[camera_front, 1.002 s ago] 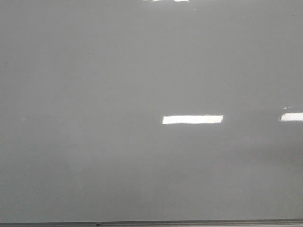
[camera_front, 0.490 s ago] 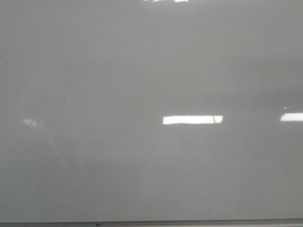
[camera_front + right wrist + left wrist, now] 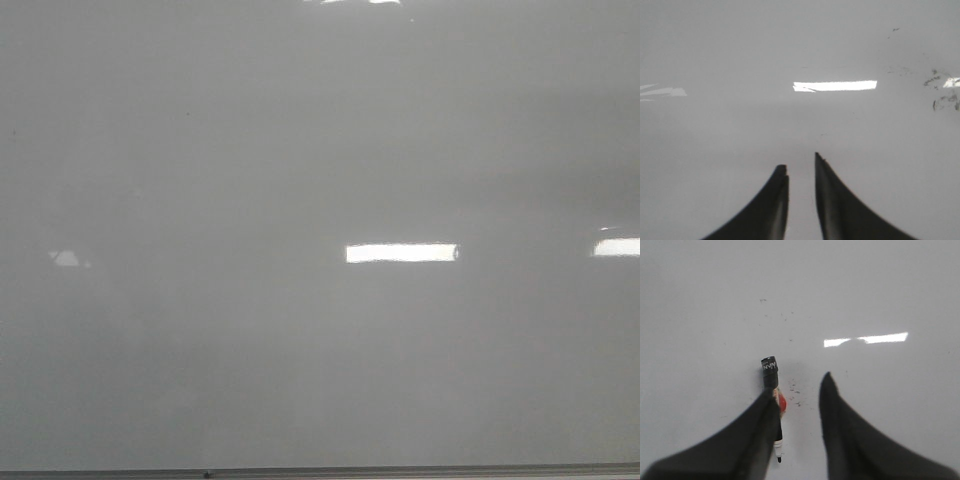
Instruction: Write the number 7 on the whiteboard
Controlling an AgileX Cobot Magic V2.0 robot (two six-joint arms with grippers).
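Note:
The whiteboard [image 3: 300,150] fills the front view as a glossy pale grey surface, and neither gripper shows there. No number 7 shows in any view. In the left wrist view a black marker [image 3: 771,371] with a red label lies on the whiteboard [image 3: 715,300], uncapped tip toward the wrist. My left gripper [image 3: 799,385] is open over it, and one finger partly covers the marker's barrel. In the right wrist view my right gripper [image 3: 799,161] hangs over bare whiteboard [image 3: 740,50], jaws a narrow gap apart with nothing between them.
A thin metal edge strip [image 3: 320,470] runs along the board's near side. Bright light reflections [image 3: 400,253] sit on the gloss. Faint dark smudges [image 3: 795,389] mark the board near the marker, and more smudges [image 3: 940,85] lie off to one side of the right gripper.
A faint pale reflection has appeared at the board's left in the front view, and the bright bar's right end has shortened slightly. Nothing else differs.

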